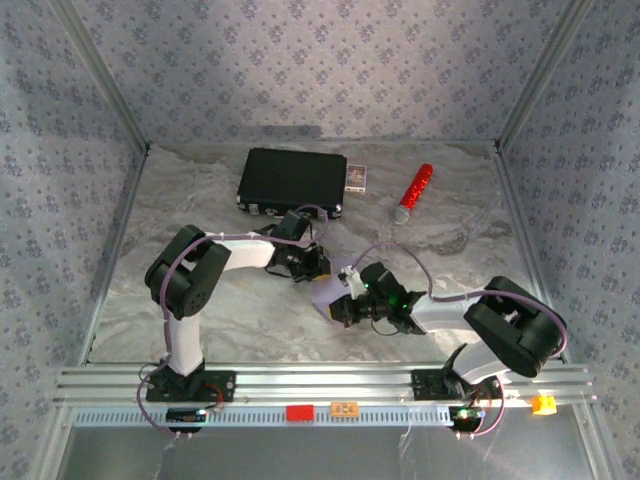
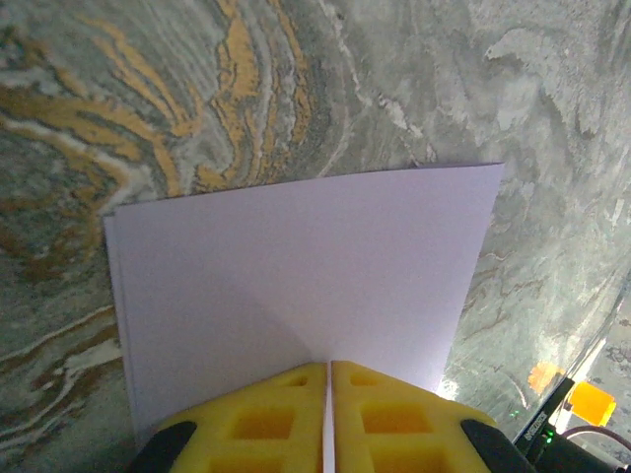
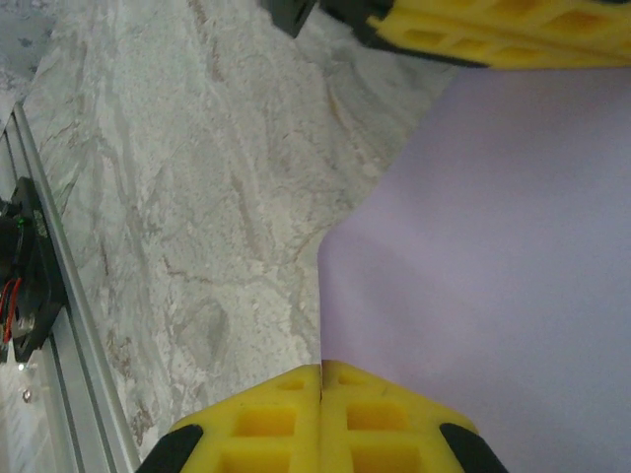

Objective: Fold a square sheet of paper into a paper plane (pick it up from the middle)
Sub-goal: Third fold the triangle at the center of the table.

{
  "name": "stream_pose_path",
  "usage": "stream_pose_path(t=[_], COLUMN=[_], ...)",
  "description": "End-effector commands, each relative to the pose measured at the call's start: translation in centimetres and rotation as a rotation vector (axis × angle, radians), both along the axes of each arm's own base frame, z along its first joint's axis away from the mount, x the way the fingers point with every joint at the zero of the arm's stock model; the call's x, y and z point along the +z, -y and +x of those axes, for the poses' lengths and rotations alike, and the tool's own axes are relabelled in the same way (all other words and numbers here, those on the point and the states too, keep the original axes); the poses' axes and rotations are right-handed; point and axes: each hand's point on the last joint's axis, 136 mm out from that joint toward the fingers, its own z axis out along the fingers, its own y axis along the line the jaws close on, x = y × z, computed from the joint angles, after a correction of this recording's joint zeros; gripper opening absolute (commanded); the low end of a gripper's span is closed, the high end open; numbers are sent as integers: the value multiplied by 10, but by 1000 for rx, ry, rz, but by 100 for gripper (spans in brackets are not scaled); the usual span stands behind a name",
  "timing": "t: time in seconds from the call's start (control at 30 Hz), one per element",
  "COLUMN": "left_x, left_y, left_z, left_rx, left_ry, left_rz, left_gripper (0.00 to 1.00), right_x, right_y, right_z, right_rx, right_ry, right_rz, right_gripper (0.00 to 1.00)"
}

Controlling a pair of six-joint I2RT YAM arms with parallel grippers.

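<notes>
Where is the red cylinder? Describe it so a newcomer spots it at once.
Start at the black case at the far side of the table. Right of it lies a small white-and-dark box, then the cylinder, lying slanted. It alone is bright red, with a silvery near end.

Soft overhead light washes the marbled table (image 1: 180,190), brightest toward the far wall, leaving only faint shadows under the arms. The overhead view is hazy and bluish, the black case (image 1: 292,178) a near-featureless block. Close up, the sheet of paper (image 2: 315,266) is evenly lit and sharp, the marble beyond it tinged orange, while the left gripper's yellow fingers (image 2: 256,424) blur at the frame's foot.
</notes>
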Motion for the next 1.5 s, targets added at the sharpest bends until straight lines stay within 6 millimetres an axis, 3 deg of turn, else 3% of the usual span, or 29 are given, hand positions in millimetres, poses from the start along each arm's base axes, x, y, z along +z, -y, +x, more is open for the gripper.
stream_pose_path(t=[0.0,0.27,0.5,1.47], left_x=[-12,-9,-10,-10], left_y=[-5,-6,-7,-7], left_z=[-11,-12,-12,-12], left_rx=[-7,-3,0,9], left_ry=[-43,-36,-31,-30], left_rz=[21,19,17,12], left_gripper=[10,9,10,9], right_x=[4,-7,-7,-11], right_y=[5,22,25,35], right_z=[13,26,33,33], right_rx=[-49,-130,-171,-213], right_ry=[-8,-22,-13,-24], right_rz=[-13,-78,-87,-130], right_gripper=[2,2,2,2])
